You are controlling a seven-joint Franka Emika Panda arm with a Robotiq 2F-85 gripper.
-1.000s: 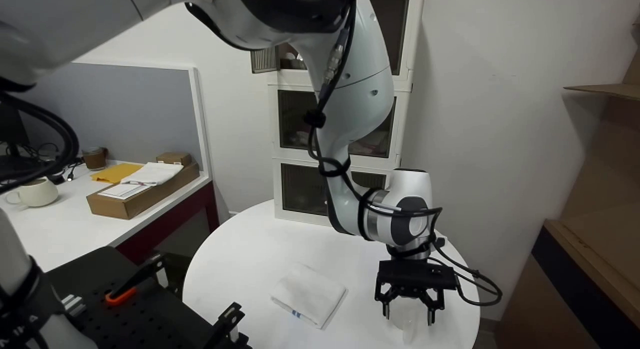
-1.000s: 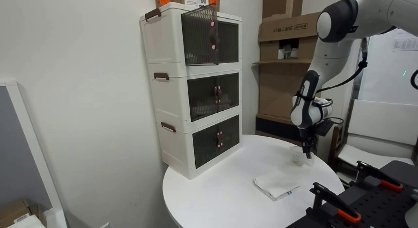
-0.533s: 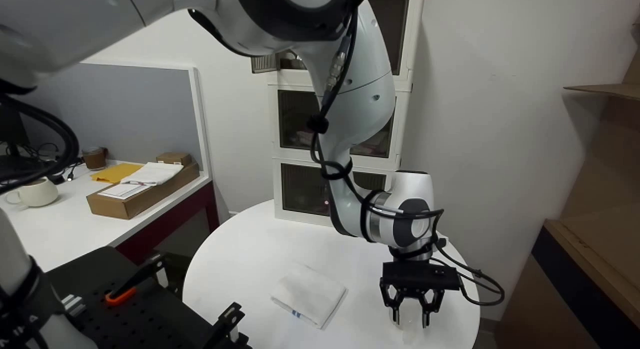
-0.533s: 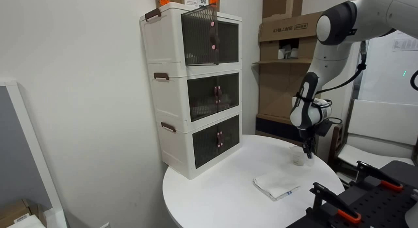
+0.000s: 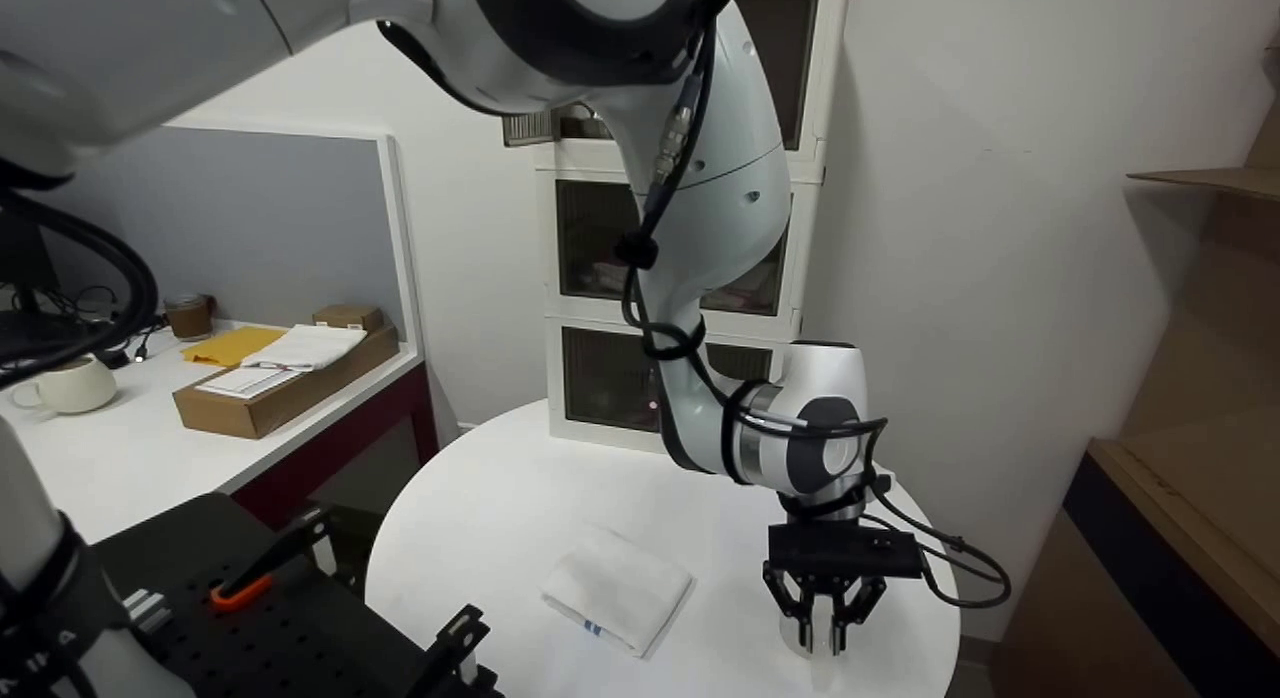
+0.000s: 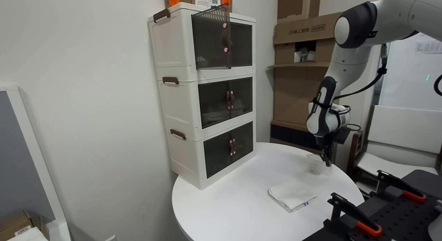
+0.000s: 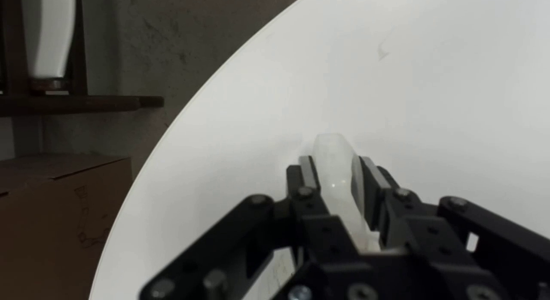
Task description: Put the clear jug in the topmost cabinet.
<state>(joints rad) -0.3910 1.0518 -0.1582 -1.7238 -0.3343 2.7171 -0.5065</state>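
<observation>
The clear jug (image 6: 314,165) stands upright on the round white table, with faint markings on its side. Its pale handle (image 7: 337,160) runs between the two finger pads in the wrist view. My gripper (image 7: 337,173), pointing down in both exterior views, is shut on that handle; in an exterior view the gripper (image 5: 822,638) hides much of the jug. The topmost cabinet (image 6: 172,42) is the top box of the white stack. Its left glass door (image 6: 210,40) is swung outward, while the right door (image 6: 241,44) looks closed. In an exterior view my arm covers much of this cabinet.
A folded white cloth (image 6: 292,196) lies on the round table (image 6: 234,213). The middle cabinet (image 6: 179,103) and the lowest cabinet (image 6: 184,158) have closed doors. A cardboard structure (image 6: 293,96) rises behind the table. Black clamps (image 6: 355,213) sit on the dark board near the robot's base.
The fingers have come together from wide apart onto the jug's handle. Early on, the gripper shifted slightly to the right in an exterior view. The jug stays on the table.
</observation>
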